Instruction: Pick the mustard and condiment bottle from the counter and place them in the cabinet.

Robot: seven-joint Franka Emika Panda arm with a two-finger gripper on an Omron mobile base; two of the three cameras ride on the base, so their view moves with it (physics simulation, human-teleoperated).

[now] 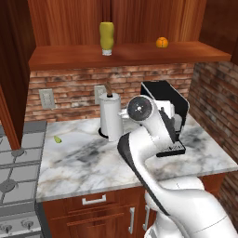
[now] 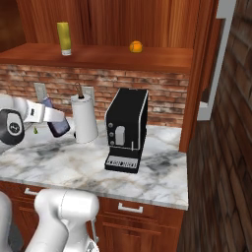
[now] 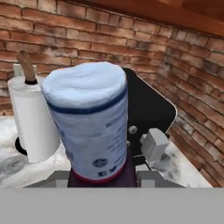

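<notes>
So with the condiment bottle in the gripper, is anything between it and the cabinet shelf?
Nothing visible blocks the way up. The condiment bottle hangs in the gripper above the counter, beside the paper towel roll. On the cabinet shelf, the mustard and an orange stand apart, with bare plank between.

Cabinet (image 1: 69, 58) shelf: mustard (image 1: 107, 37), orange (image 1: 161, 42). Counter (image 1: 83, 162): towel roll (image 1: 110, 118), coffee machine (image 2: 127, 129).

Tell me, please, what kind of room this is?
Most likely a home kitchen: a grey gas stove top beside the white veined marble counter, a black coffee machine, and a reddish-brown wooden wall cabinet.
</notes>
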